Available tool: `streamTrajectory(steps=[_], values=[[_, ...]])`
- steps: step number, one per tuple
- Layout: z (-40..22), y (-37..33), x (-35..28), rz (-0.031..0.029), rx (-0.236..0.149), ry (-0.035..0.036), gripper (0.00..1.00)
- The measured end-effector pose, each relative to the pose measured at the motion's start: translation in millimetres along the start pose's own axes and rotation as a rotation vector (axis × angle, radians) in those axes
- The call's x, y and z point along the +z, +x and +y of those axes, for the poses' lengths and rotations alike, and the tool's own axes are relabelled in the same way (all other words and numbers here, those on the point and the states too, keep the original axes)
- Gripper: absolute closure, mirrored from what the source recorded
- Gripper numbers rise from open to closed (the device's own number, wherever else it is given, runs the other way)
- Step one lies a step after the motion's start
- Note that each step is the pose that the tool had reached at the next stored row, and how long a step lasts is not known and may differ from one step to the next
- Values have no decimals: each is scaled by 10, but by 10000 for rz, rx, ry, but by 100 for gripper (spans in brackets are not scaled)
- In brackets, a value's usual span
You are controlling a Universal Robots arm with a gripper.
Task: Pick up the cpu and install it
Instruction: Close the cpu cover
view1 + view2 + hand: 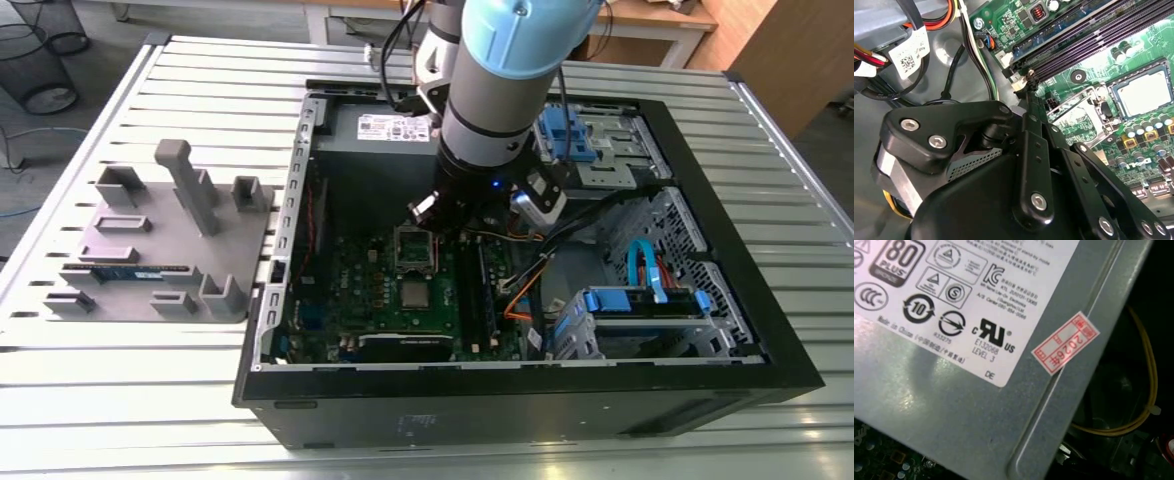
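Cpu (1144, 93) lying flat, shiny top up, in its socket on the green motherboard (360, 290), inside the open computer case (534, 410) on the slatted bench (134, 400), with the socket's metal frame (1079, 112) swung up just beside it. Tool (443, 220) hanging inside the case over the board, near that frame and the long memory slots (1094, 30), apart from the cpu; closed, holding nothing. Grey fixture plate (147, 250) on the bench beside the case, at the exterior view's left.
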State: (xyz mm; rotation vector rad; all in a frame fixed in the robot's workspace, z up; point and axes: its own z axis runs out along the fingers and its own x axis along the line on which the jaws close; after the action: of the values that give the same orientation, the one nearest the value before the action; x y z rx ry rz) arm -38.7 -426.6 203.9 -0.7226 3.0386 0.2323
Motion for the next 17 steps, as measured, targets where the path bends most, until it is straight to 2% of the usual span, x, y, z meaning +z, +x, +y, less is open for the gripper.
streamTrajectory(steps=[17], values=[[9,-5,26,-13,18,-15,89]])
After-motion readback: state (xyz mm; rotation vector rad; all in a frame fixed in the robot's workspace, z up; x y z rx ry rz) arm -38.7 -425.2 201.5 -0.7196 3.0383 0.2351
